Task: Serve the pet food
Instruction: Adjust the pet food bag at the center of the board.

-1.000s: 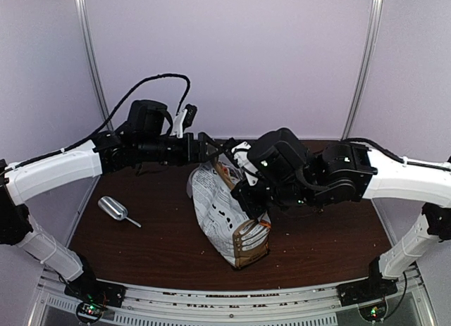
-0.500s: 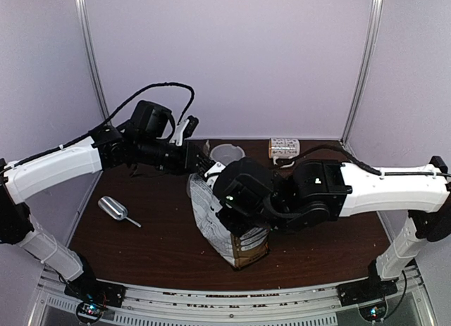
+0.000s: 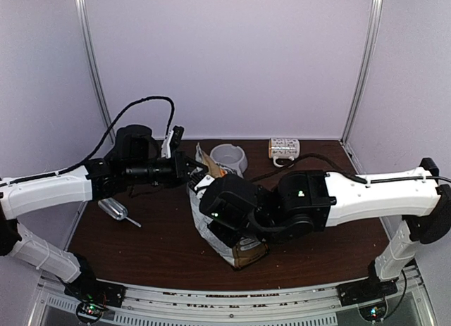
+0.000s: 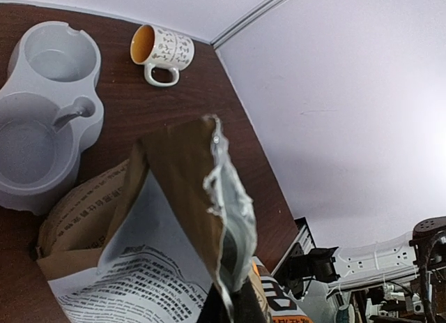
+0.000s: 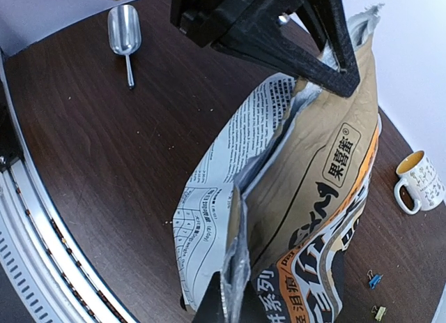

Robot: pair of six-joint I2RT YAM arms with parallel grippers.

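Now | my left pincer [image 4: 232, 310] clenched on the bag's [image 5: 306, 197] top edge | my right pincer [image 5: 224, 305] clenched on its other lip | bag standing.

Place: robot lab booth.
Walls: plain pale panels [image 3: 232, 58] beyond the left claw [image 3: 200, 172].
Surface: dark wood tabletop [image 3: 162, 234] beneath it, aluminium rail [image 3: 225, 298] along the front.

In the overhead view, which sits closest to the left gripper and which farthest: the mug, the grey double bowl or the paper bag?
From the left gripper:
1. paper bag, its top edge pinched in that gripper, mid-table.
2. grey double bowl, just beyond it, towards the back.
3. mug, farther right, by the back wall.
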